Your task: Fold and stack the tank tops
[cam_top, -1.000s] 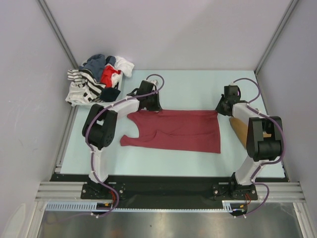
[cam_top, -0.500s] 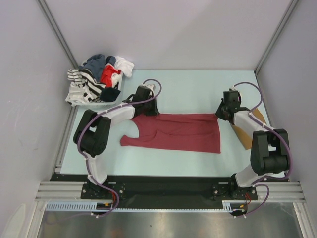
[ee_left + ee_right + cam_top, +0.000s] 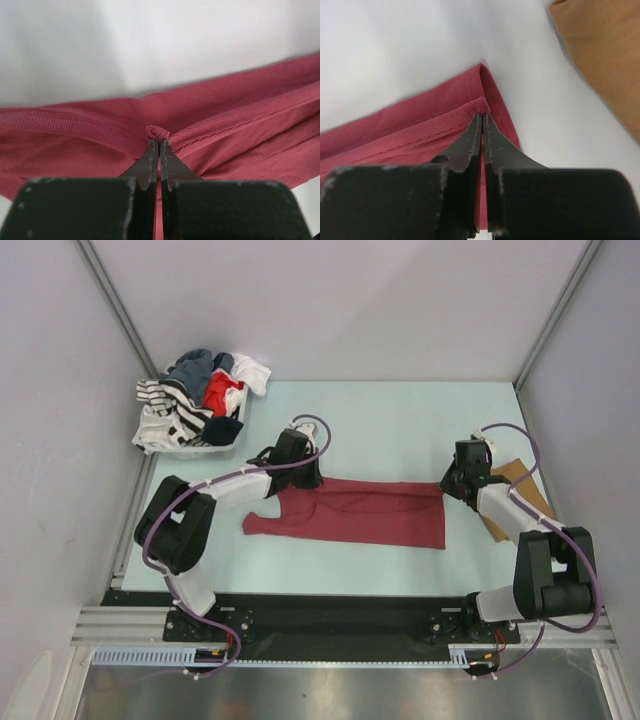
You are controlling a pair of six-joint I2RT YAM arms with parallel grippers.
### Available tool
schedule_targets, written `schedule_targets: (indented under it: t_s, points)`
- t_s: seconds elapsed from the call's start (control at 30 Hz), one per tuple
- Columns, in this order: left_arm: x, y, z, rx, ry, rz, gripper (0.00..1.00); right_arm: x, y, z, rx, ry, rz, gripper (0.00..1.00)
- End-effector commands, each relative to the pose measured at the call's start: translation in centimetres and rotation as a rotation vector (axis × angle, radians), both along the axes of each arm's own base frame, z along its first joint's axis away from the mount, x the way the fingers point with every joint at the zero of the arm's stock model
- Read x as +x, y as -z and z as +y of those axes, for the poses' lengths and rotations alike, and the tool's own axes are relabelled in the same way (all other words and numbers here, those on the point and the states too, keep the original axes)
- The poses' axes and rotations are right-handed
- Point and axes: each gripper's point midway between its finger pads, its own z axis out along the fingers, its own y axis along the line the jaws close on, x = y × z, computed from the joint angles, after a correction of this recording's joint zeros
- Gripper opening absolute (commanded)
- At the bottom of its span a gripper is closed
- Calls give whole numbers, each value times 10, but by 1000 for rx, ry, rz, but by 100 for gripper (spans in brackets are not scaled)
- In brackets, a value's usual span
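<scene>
Maroon tank top [image 3: 360,512] lying across the table's [image 3: 400,420] middle.
Its long axis is running left to right, straps pointing toward the left edge; left gripper [image 3: 307,480] and right gripper [image 3: 447,485] are pinching its far edge.

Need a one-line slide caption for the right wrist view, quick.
Closed right gripper pinching a corner of the maroon tank top, the tan top lying apart on the pale table.

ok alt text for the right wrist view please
Shut black jaws pinch a corner hem of the red top over a pale table. A tan top lies apart from it at the upper right.
</scene>
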Motion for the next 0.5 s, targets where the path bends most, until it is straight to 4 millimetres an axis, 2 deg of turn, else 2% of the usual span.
schedule_targets:
  t_s: [0.0, 0.43, 0.47]
  points:
    - [0, -22, 3, -11, -28, -89, 0, -3, -5, -8, -13, 48, -33, 2]
    - [-17, -15, 10, 8, -32, -89, 0, -18, 4, -5, 13, 45, -28, 5]
    - [-15, -17, 15, 23, -53, -100, 0, -19, 6, -4, 14, 45, -22, 5]
